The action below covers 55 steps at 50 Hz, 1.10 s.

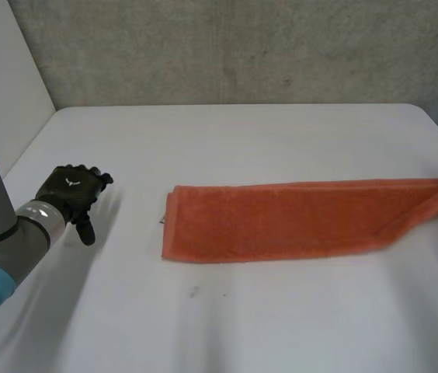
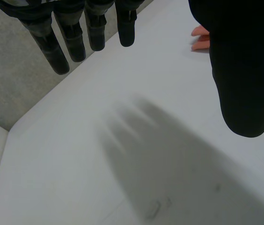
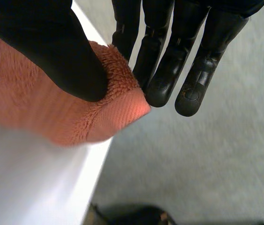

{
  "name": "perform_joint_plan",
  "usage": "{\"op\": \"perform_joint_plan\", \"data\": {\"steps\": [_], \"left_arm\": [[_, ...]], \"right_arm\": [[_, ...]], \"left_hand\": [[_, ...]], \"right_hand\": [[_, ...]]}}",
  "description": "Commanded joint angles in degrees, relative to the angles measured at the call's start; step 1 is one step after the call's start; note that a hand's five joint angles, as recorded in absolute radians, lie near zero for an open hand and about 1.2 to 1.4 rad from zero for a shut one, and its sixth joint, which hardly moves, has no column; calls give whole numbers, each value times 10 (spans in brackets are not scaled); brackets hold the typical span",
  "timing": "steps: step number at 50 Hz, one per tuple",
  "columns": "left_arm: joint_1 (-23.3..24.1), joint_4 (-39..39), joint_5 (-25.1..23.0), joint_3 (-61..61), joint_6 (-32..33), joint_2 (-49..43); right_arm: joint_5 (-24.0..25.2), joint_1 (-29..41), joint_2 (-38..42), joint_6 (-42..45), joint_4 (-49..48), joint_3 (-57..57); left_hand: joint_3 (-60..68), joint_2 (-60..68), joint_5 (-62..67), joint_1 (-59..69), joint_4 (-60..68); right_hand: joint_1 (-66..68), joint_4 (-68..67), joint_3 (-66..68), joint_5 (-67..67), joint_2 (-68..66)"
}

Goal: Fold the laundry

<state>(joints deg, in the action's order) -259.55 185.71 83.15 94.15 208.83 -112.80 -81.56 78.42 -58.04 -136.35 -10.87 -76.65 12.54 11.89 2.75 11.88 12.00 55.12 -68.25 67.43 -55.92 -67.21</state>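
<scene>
Because the right hand [image 3: 167, 70] has only the far corner of the orange towel [image 1: 281, 221] pinched between thumb and fingertips, the likeliest failure is that thin hold slipping as the corner is carried back over the strip. The terry pile is thick and soft there, and a shallow pinch could let it drop short and leave a crooked fold. A second risk comes from where that corner sits: right at the edge of the white table [image 1: 227, 140], with floor beyond it, so a release or a drag the wrong way could leave the end hanging off the side. With nothing pinning the other end, a pull could also slide the whole strip rather than fold it. The towel lies as a long narrow band, apparently already doubled lengthwise, across the middle and right of the table, its right end raised slightly off the surface. The left hand [image 1: 71, 193] is well apart from it near the table's left side, fingers straight and relaxed above the bare top, holding nothing, so the towel's near short end is unattended.
</scene>
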Motion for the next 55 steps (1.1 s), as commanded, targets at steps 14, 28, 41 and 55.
{"op": "perform_joint_plan", "data": {"steps": [14,28,41,55], "left_arm": [[1,0,0,33,-1,45],[11,7,-2,37,-2,46],[122,39,-3,-15,-62,44],[195,51,8,-58,-80,-15]], "right_arm": [[161,478,43,-32,-10,38],[93,549,122,6,-8,69],[-37,438,-21,-192,30,-46],[12,279,-34,-212,1,-198]], "left_hand": [[-22,-15,-24,-15,-16],[-23,-17,-25,-17,-18],[-20,-13,-22,-13,-15],[-15,-8,-17,-8,-9]], "right_hand": [[249,-117,126,-141,-128],[-451,583,-574,559,572],[-451,583,-574,559,572],[91,41,-32,17,30]]}}
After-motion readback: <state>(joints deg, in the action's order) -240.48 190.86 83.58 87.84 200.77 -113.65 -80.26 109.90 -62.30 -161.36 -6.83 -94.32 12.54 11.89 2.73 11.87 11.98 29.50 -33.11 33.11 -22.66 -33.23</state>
